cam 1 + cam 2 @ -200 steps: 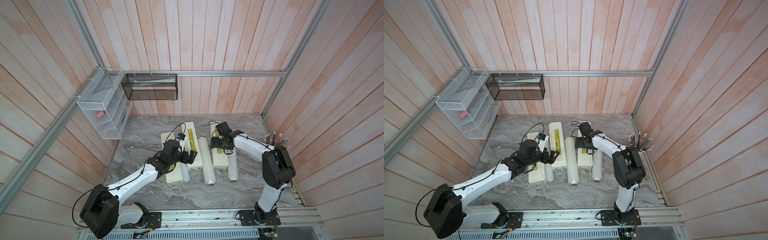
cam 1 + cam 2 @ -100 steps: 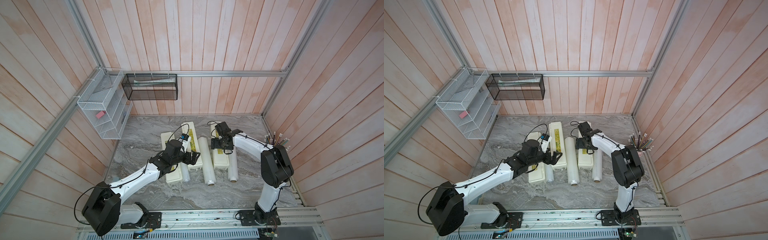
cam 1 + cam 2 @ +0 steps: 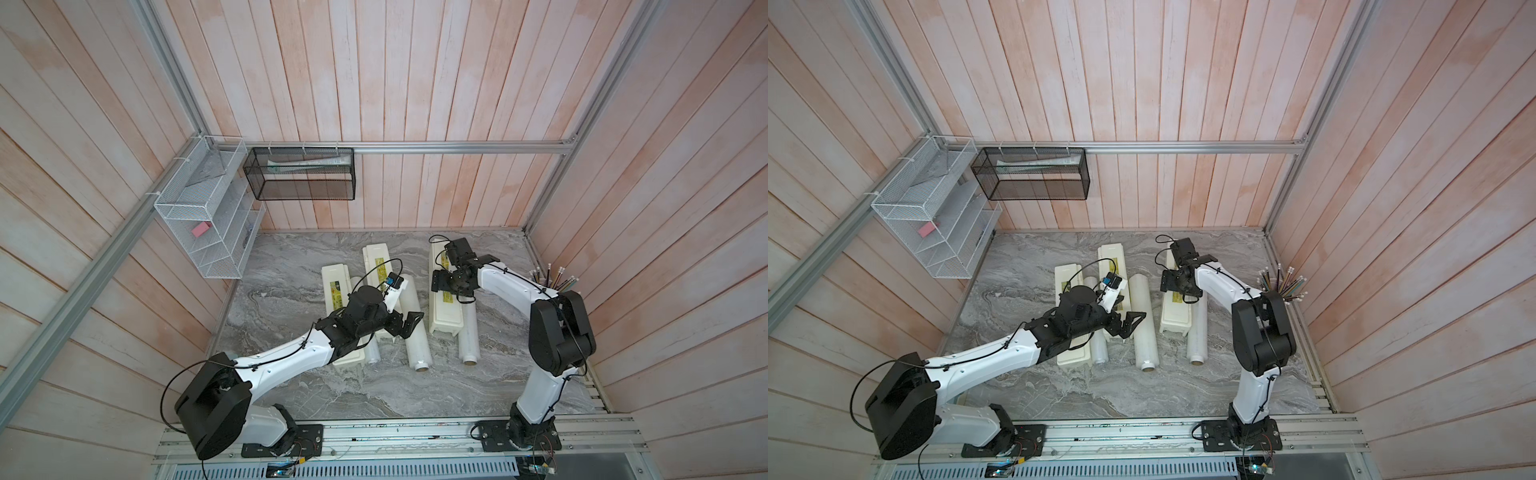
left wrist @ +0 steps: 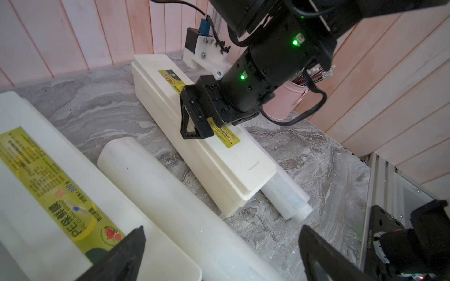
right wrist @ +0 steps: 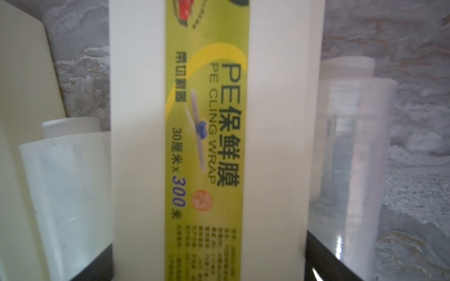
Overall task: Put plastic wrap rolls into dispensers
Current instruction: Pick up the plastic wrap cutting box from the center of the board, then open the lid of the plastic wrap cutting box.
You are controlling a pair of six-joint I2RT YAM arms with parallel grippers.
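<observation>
The middle plastic wrap roll (image 3: 417,349) is lying on the marble table (image 3: 374,395) between the middle dispenser (image 3: 374,257) and the right dispenser (image 3: 446,318), its cardboard core showing at the near end. All three dispenser lids are sitting closed, with every roll outside.

The left gripper (image 3: 407,327) is hovering over this roll with its fingers (image 4: 126,253) spread wide and holding nothing. The wrist view is cutting them off at its edge, so their height above the roll is hard to judge. The left arm is covering most of the left dispenser (image 3: 334,286) and the left roll (image 3: 371,353), leaving only the roll's near end and a far sliver showing.

Farther back, the right gripper (image 3: 449,291) is gripping the right dispenser across its width, the dark fingers (image 5: 102,265) lying flush against both long walls. That wrist view is blurring, and the label's small print is unreadable. The right roll (image 3: 469,336) is lying just beside this box, its far part hidden.

A pencil cup (image 4: 287,102) is standing beyond, partly behind the right arm, and a black mesh basket (image 3: 299,174) is hanging on the back wall.
</observation>
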